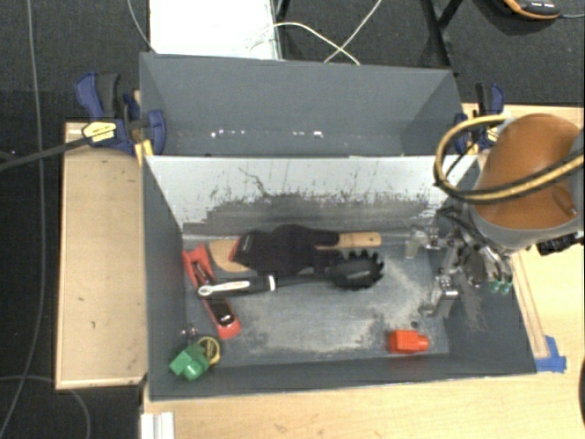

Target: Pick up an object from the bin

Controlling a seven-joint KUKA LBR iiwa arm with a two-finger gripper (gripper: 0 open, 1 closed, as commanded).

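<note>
Nearest thing to the claw (439, 298) is a small orange block (409, 341), a blocky, hard-looking rectangle. It lies flat on the scuffed grey floor of the bin (302, 199), long axis roughly left-right in the view. The claw sits just above and to the right of the block, apart from it and touching nothing I can make out. It's bare metal, hanging under the arm's orange cover (530, 176) and looped cables. Can't tell how wide it is, and nothing shows in its grip. Up and left of the block, well apart: a black fabric lump (279, 248), soft and crumpled, with a pale wooden handle (361, 240) poking out toward the block's side and a black toothed round piece (356, 273) touching it. Far left of the block: a red-handled tool (212, 307) lying diagonally, with the toothed piece's black-and-silver handle (228, 288) across it. Further left and slightly lower: a small green piece (188, 364) with a yellow ring.
</note>
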